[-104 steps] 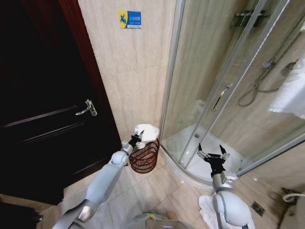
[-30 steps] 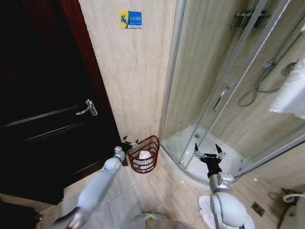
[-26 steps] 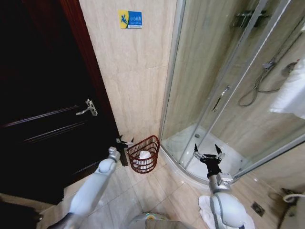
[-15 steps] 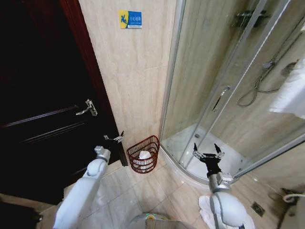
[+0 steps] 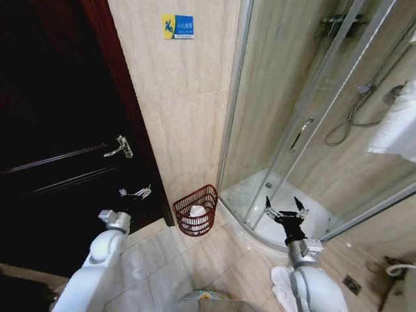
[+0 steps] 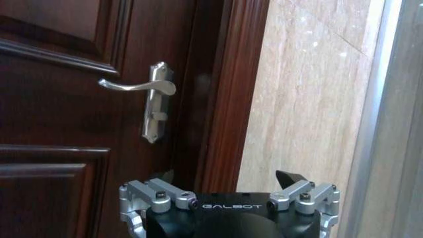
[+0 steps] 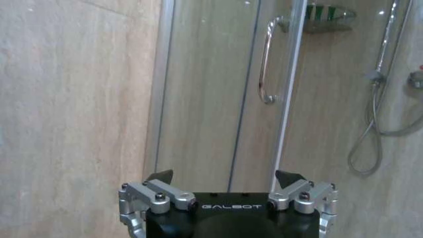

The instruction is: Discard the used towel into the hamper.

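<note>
- Your hamper (image 5: 195,209) is a small round basket of reddish-brown open weave, narrower at the base than at its thicker rim, standing upright on the tiled floor (image 5: 195,260).
- It sits in the corner where the beige tiled wall (image 5: 182,110) meets the shower enclosure (image 5: 305,130), just beside the dark door frame (image 5: 130,110).
- The used towel (image 5: 196,212) is a white bundle lying inside the hamper, below the rim; you can see it through the weave.
- Count one hamper and one towel inside it. A second white cloth (image 5: 283,286) lies on the floor near the right arm, and another white towel (image 5: 396,123) hangs inside the shower at the far right.
- Your left gripper (image 5: 135,193) is raised in front of the dark wooden door (image 5: 58,130), well to the left of the hamper and clear of it. Its fingers are spread apart and hold nothing.
- In the left wrist view the left gripper points at the door, with the silver lever handle (image 6: 153,96) ahead of it and the wall beside it.
- Your right gripper (image 5: 286,212) hangs over the curved shower threshold (image 5: 250,237), to the right of the hamper and apart from it. Its fingers are spread wide and empty.
- In the right wrist view you look past the right gripper at the glass shower door with its handle (image 7: 266,59) and the shower hose (image 7: 377,99) behind.
- A blue and yellow sign (image 5: 177,26) is fixed high on the wall above the hamper.
- Nothing covers the hamper's mouth; it stands between the two grippers.
</note>
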Available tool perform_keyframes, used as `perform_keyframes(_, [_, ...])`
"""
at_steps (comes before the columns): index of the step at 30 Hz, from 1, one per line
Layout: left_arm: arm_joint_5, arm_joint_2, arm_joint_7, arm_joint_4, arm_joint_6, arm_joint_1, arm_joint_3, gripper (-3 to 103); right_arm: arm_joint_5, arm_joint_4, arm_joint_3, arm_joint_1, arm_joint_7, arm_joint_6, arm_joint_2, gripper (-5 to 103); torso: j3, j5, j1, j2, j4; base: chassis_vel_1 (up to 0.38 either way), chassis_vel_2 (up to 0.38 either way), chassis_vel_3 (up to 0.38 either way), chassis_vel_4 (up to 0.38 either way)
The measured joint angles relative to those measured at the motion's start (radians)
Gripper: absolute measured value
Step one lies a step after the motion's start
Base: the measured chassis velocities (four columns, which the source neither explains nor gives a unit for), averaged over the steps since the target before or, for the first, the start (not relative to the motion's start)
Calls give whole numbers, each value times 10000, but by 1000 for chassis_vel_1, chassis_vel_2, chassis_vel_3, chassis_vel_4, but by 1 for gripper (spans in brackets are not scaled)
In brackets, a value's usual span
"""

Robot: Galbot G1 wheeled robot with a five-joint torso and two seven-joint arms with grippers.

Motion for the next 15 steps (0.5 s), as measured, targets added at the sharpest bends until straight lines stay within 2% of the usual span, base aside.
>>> perform_keyframes(7, [277, -148, 663, -281, 69, 422, -435, 100, 279, 495, 28, -576, -410, -58, -209, 100, 0, 0, 0, 0, -1, 0, 0, 0, 0])
perform_keyframes(15, [309, -152, 665, -507, 75, 505, -450, 100, 931, 839, 163, -793, -835, -204, -505, 100, 0, 0, 1, 0, -1, 0, 0, 0, 0])
